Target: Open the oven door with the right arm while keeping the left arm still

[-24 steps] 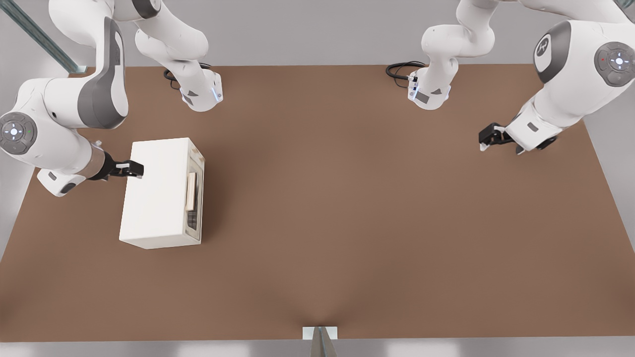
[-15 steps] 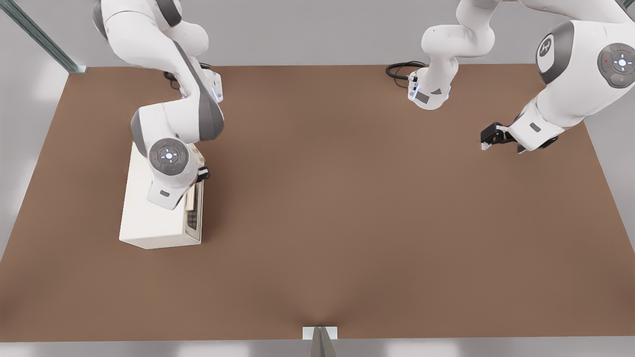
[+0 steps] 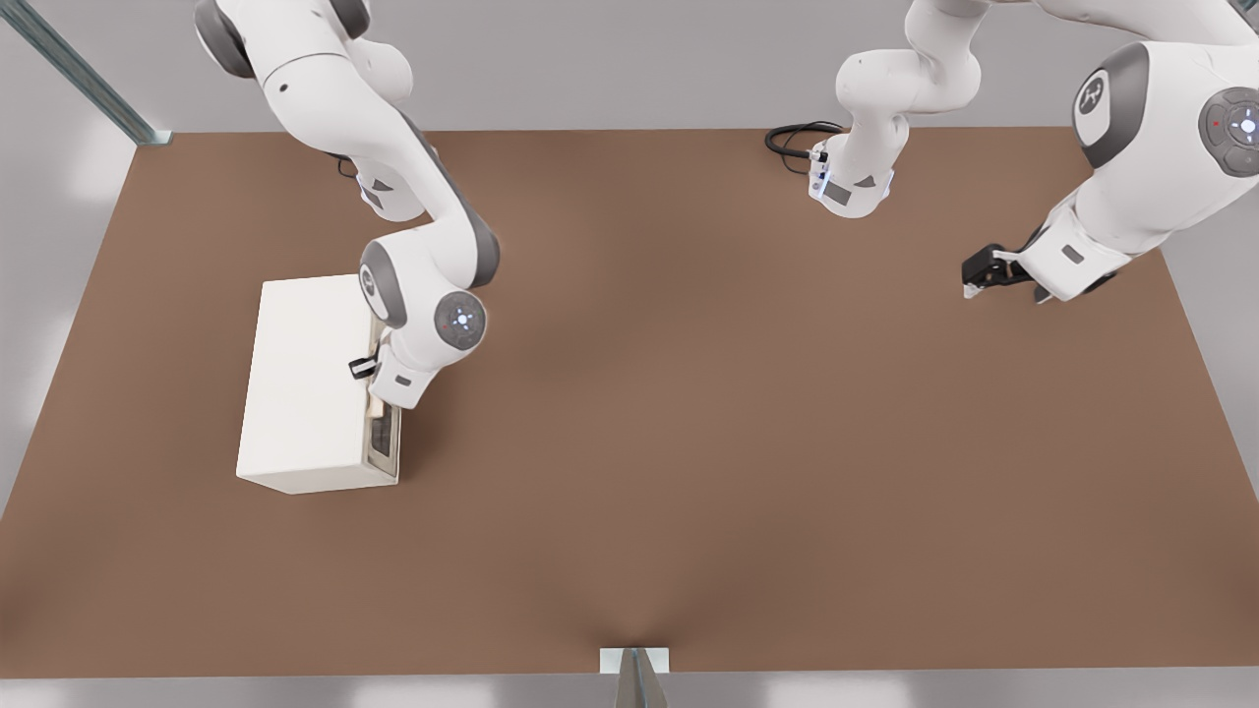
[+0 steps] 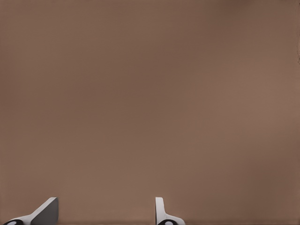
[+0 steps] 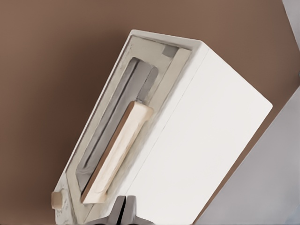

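Sits at nine o'clock on the bench: oven door, not opened yet. Hovers above its handle, fingers pressed together: tool, probably for hooking the bar, not pinching.

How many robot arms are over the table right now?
2. The right arm bends over the oven at the front view's left, its gripper shut just above the oven door. The left arm sits at the front view's right.
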Robot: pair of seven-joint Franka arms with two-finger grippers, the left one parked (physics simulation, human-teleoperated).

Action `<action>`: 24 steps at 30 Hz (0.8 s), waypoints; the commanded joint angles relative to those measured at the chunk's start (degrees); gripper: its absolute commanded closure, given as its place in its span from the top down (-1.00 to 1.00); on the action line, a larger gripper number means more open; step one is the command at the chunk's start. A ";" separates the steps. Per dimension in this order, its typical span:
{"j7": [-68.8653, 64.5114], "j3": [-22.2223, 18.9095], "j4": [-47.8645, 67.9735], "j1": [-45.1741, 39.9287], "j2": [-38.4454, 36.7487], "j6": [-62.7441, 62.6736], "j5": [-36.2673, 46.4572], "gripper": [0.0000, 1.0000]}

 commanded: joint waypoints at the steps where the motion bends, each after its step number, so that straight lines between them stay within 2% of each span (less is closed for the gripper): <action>1: 12.36 -0.01 -1.95 0.14 -0.42 5.42 -0.48 -0.57; 24: 14.39 -0.18 -7.93 -2.50 0.46 8.76 -1.80 -0.57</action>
